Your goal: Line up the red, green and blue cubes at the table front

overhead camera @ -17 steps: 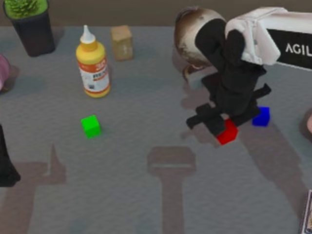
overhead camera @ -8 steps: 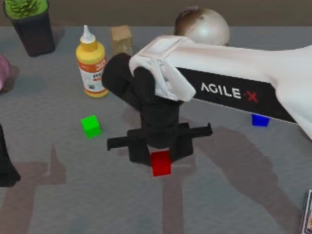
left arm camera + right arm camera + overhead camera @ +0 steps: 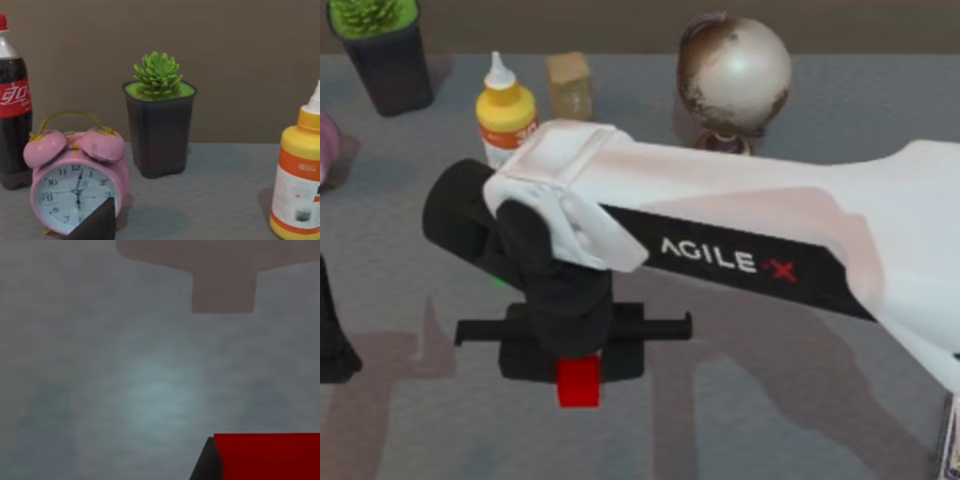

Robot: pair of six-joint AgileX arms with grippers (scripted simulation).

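R gripper (image 3: 578,372) clamped on red cube (image 3: 578,381), held over table (image 3: 770,420) front, well nearer than yellow bottle (image 3: 506,118). Green cube (image 3: 501,282): just a sliver past the wrist, nearer than bottle. Blue cube hidden. L gripper (image 3: 334,345) parked far to bottle's left; fingers can't tell.

Our right pincer (image 3: 578,372) hangs over the worktop (image 3: 790,420) front, left of centre, gripping a cube (image 3: 578,381). Behind it at the back stand, left to right, a plant pot (image 3: 388,60), bottle (image 3: 504,112), block (image 3: 569,84) and globe (image 3: 734,75).
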